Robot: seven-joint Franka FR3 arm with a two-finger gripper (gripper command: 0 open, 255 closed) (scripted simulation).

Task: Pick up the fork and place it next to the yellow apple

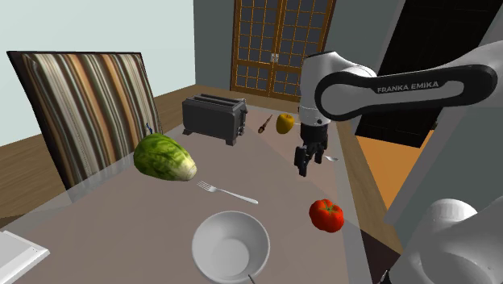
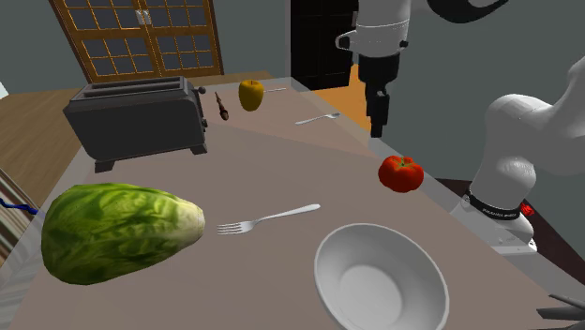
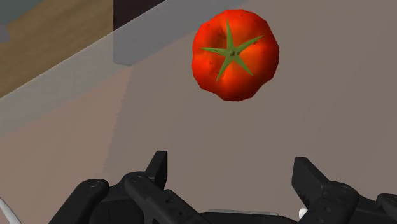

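lettuce (image 1: 165, 157): beyond the white bowl (image 1: 230, 246), toward the shoulder view's left.
fork (image 1: 228, 193): flat on the table (image 1: 105, 218), just beyond the bowl (tines toward the lettuce).
yellow apple (image 1: 284, 123): far beyond the bowl, well apart from the fork.
gripper (image 1: 304, 168): above the table, beyond the bowl's right side; fingers wide apart, empty.
tomato (image 1: 326, 215): right of the bowl.

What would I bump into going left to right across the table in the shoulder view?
Lettuce, fork, yellow apple, tomato. The toaster and bowl overlap the fork's span, so I skipped them.
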